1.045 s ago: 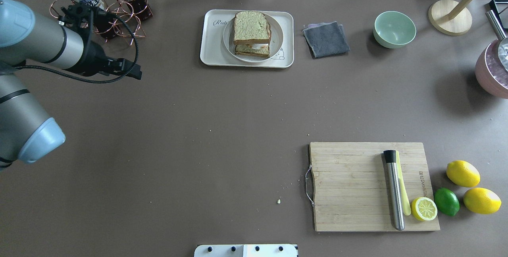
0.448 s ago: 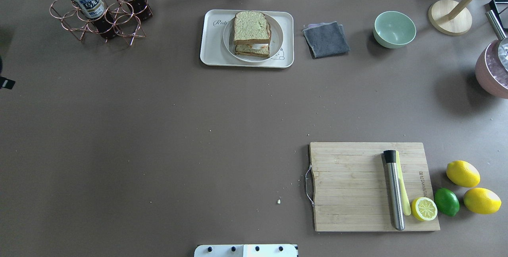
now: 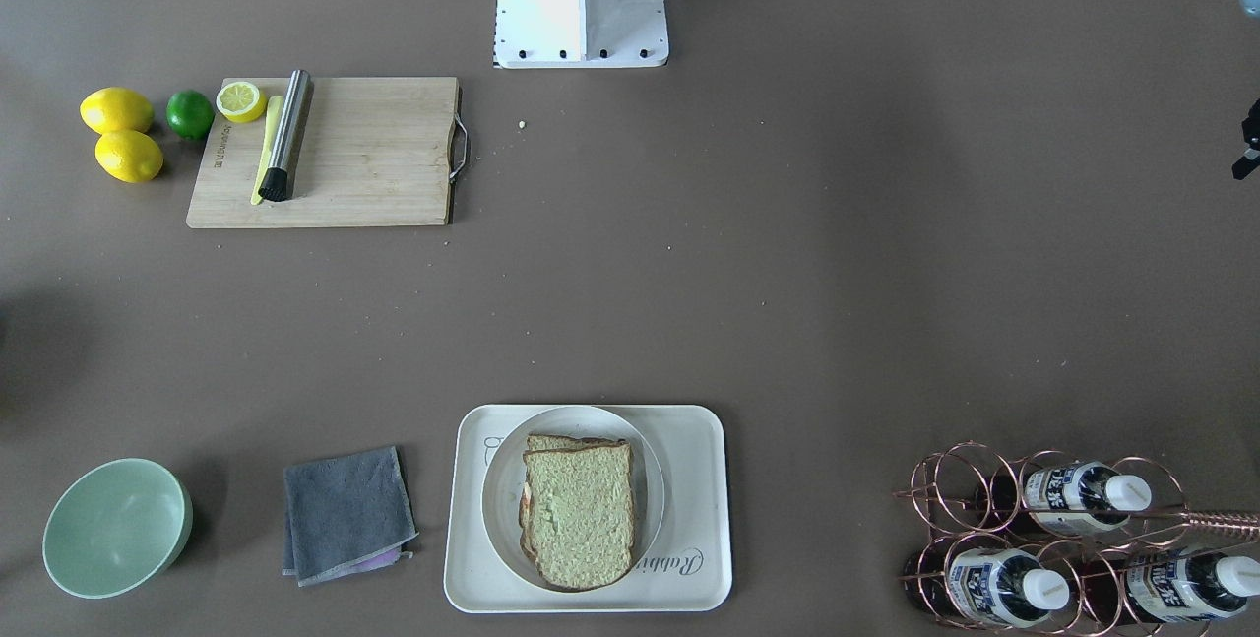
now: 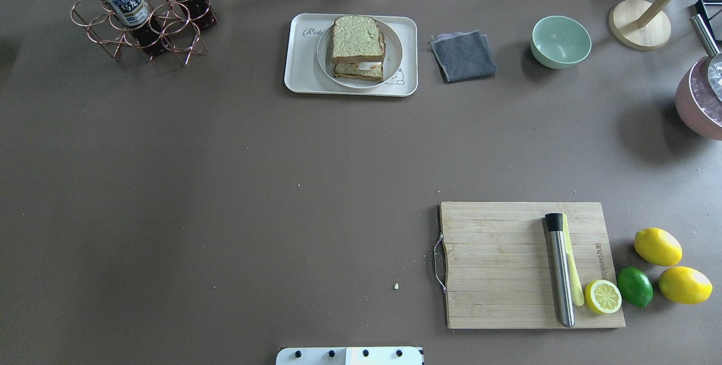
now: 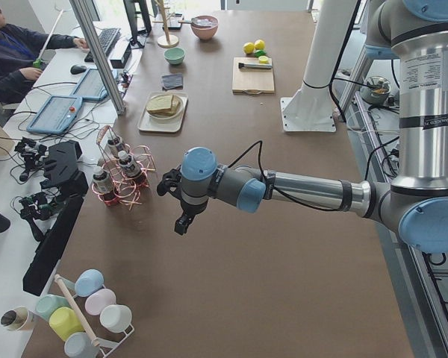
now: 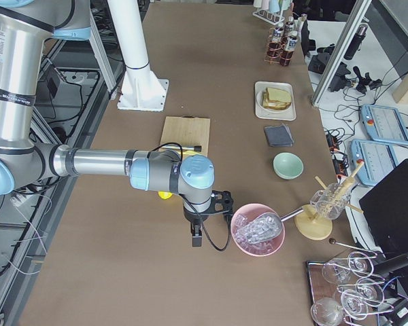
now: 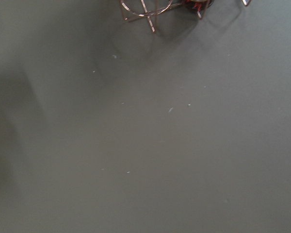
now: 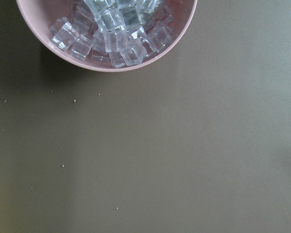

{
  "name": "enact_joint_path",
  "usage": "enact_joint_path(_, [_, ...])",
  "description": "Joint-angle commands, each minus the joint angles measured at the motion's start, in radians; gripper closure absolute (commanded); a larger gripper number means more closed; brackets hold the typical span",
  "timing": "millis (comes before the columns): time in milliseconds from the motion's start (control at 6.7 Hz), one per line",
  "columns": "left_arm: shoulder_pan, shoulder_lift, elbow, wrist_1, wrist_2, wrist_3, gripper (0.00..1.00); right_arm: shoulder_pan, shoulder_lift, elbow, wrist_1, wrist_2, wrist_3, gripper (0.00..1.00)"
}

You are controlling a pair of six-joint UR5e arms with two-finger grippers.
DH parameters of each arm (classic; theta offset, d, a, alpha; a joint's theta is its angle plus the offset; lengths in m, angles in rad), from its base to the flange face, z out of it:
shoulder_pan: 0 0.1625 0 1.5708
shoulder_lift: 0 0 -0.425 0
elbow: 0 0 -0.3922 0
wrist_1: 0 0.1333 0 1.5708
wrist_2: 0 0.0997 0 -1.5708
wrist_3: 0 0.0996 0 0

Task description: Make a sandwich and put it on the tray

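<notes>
The sandwich [image 4: 357,42], two bread slices with a white egg edge [image 4: 369,65] between them, sits on a round white plate [image 4: 395,49] on the cream tray [image 4: 299,69] at the table's far middle. It also shows in the front view [image 3: 579,514] on the tray [image 3: 694,440]. Both grippers are far from it. My left gripper [image 5: 181,224] hangs over bare table beside the bottle rack. My right gripper [image 6: 196,239] hangs beside the pink ice bowl. I cannot tell whether either is open or shut. The wrist views show no fingers.
A copper bottle rack [image 4: 141,9] stands at the far left. A grey cloth [image 4: 463,56] and a green bowl [image 4: 560,42] lie right of the tray. A cutting board [image 4: 496,263] holds a metal muddler [image 4: 559,269]; lemons and a lime lie beside it. A pink ice bowl [image 4: 696,105] is at the right edge.
My left arm has pulled back leftward from beside the bottle rack and has left the overhead view. The sandwich, plate and tray have not moved.
</notes>
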Motion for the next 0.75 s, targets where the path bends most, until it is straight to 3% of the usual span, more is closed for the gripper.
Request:
enact_joint_path(0, [-0.139,0.065,0.021,0.112,0.024,0.283,0.03,0.0,0.002,0.0,0.0,0.0,0.0,0.0])
enact_joint_path(149, [-0.173,0.09,0.032,0.111,0.087,0.316,0.03,0.0,0.002,0.0,0.0,0.0,0.0,0.0])
enact_joint_path(597, [-0.216,0.096,0.062,0.106,0.103,0.307,0.03,0.0,0.003,0.0,0.0,0.006,0.001,0.0])
